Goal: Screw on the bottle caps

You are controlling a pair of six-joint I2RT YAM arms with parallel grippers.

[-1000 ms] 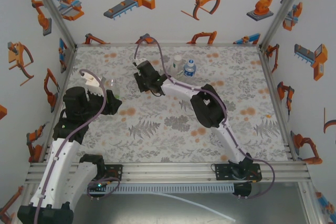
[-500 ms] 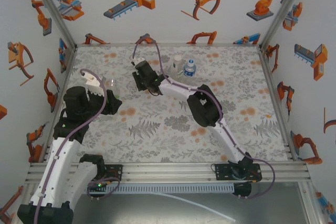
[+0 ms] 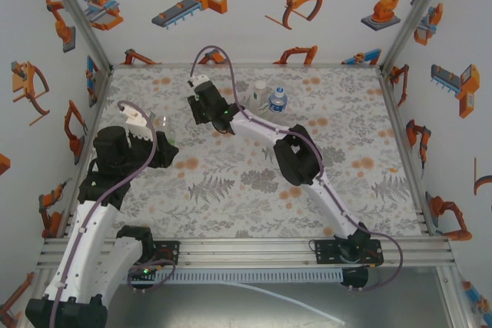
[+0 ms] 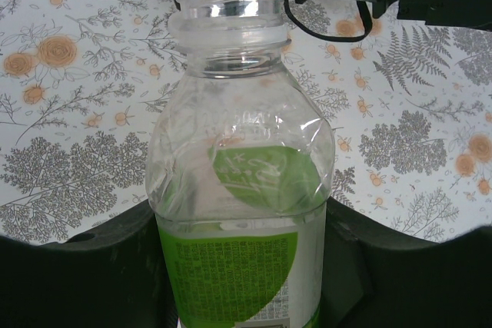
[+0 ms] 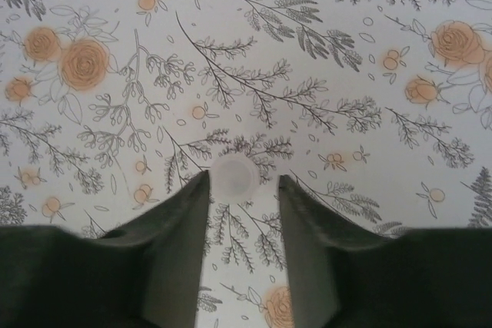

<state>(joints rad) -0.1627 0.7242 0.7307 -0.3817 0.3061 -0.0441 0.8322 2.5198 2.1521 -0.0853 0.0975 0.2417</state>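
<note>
Bench point(image 3: 231, 190) under matt floral-print cloth. At the left, a clear plastic bottle with a green label point(image 4: 242, 190) is clamped in the left pincer point(image 4: 242, 274), its threaded neck uncapped. Far-centre, the right pincer point(image 5: 243, 182) stands narrowly parted well above the cloth, a small round white cap point(image 5: 233, 177) beyond its fingertips.

Clamping green-labelled bottle point(image 4: 238, 190) in left gripper point(image 3: 161, 131); reaching far forward-left with right arm point(image 3: 265, 132), right gripper point(image 5: 244, 183) slanting shallowly down, slightly parted.
</note>
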